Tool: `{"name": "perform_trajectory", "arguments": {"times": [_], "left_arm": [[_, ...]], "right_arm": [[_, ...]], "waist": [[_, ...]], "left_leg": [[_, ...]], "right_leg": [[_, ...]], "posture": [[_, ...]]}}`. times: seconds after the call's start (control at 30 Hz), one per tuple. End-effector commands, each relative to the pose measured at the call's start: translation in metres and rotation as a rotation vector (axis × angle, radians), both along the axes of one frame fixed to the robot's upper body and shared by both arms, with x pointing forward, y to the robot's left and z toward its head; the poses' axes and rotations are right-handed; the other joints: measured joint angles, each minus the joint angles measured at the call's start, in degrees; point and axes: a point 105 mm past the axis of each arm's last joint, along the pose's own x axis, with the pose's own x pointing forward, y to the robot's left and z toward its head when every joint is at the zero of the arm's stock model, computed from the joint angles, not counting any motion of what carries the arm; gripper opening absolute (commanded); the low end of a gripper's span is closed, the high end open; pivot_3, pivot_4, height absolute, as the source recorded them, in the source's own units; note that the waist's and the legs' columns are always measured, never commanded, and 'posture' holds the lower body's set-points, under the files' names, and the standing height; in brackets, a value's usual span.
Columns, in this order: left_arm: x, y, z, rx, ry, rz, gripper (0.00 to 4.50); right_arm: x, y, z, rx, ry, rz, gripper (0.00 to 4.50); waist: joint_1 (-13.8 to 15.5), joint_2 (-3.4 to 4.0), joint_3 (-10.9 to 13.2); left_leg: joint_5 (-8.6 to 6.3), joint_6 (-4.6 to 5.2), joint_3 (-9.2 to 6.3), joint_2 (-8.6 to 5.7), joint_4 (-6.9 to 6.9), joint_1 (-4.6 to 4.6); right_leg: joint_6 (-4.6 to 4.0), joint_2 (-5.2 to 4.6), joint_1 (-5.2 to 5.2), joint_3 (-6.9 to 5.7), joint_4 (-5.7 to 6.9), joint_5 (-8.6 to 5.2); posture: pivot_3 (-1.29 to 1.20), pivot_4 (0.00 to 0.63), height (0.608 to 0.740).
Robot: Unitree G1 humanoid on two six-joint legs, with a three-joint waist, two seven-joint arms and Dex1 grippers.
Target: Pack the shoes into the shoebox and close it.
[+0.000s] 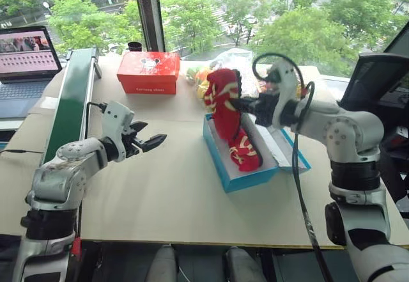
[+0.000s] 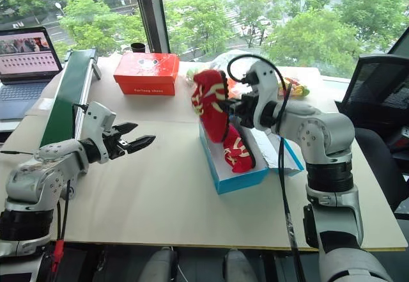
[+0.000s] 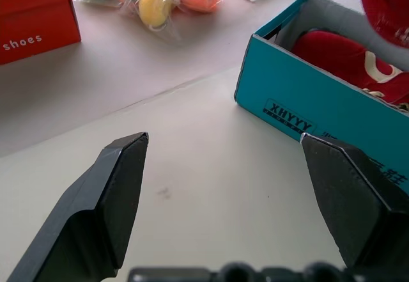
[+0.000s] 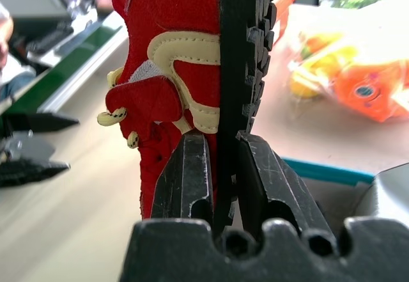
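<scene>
At the lower left of the head view, the left gripper [image 1: 148,142] hovers over bare surface [image 1: 160,192] with its fingers spread wide and nothing between them, well apart from the box. Right of centre sits the blue shoebox [image 1: 238,177], open, with one red shoe [image 1: 246,151] already lying inside, its yellow-and-white markings showing. The lid [image 1: 289,148] lies folded out to the right of the box. Just above the box's far end, the right gripper [image 1: 238,105] is clenched on the second red shoe [image 1: 222,96] — the wrist view shows its fingers pinching the black treaded sole edge, so the shoe hangs upright, toe down over the box.

The step in hand appears to be packing the second shoe. The next move likely calls for lowering and tilting it flat beside the first, then letting go — then swinging the lid over.

Farther back lie bagged orange-yellow toys [image 1: 203,77], and a red shoebox [image 1: 148,72] sits at upper centre-left.
</scene>
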Motion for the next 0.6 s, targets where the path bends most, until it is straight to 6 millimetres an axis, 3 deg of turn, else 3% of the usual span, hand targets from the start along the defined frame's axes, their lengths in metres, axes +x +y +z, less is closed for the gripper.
{"name": "perform_trajectory", "arguments": {"times": [0.03, 0.33, 0.6], "left_arm": [[-0.005, -0.009, 0.009, 0.002, -0.043, -0.025, 4.1], [-0.004, -0.005, 0.007, 0.003, -0.039, -0.001, 4.1], [-0.005, -0.002, 0.009, 0.011, -0.044, 0.018, 4.1]], "right_arm": [[-0.001, -0.006, 0.02, 0.071, -0.035, -0.009, 0.2], [-0.007, -0.006, 0.02, 0.05, -0.013, 0.027, 0.2], [-0.014, -0.013, -0.021, -0.081, 0.082, 0.064, 0.2]], "waist": [[-0.3, 0.0, 0.0], [-0.9, 0.0, 0.0], [-0.8, 0.0, 0.0]], "left_leg": [[0.0, 0.0, 0.0, 0.0, 0.01, 0.0], [0.0, 0.0, 0.0, 0.01, 0.0, 0.02], [-0.01, 0.03, 0.0, 0.0, 0.04, 0.01]], "right_leg": [[0.0, 0.01, 0.0, 0.0, 0.01, 0.0], [0.0, 0.02, 0.0, 0.01, 0.02, 0.0], [0.0, 0.01, 0.02, 0.01, 0.01, 0.0]], "posture": [[0.0, 0.15, 0.739], [0.0, 0.15, 0.739], [0.0, 0.15, 0.739]]}}
